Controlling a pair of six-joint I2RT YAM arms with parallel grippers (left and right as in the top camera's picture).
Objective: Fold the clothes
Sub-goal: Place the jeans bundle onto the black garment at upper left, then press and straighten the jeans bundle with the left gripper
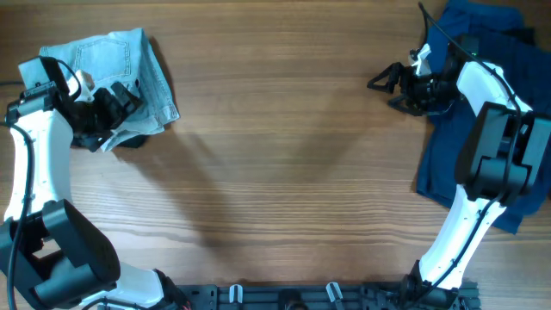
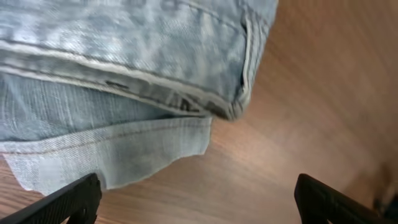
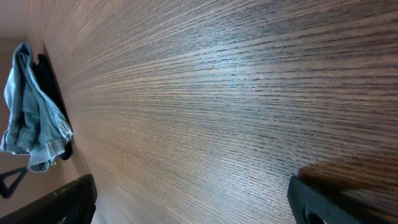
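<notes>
L hand [image 2: 197, 180] spread by folded jeans [image 1: 116, 56], R hand [image 3: 191, 182] spread over table [image 1: 284, 155], navy garment [image 1: 437, 164] beside it

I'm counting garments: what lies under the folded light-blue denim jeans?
A dark edge peeks out beneath the light-blue denim jeans; the rest is covered, so what it is cannot be told.

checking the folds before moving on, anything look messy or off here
The jeans are folded but untidy: a loose flap sticks out below the bundle's hem, and its edges are not lined up. The blue garment on the right side lies spread and rumpled, not yet folded. Nothing looks damaged.
</notes>
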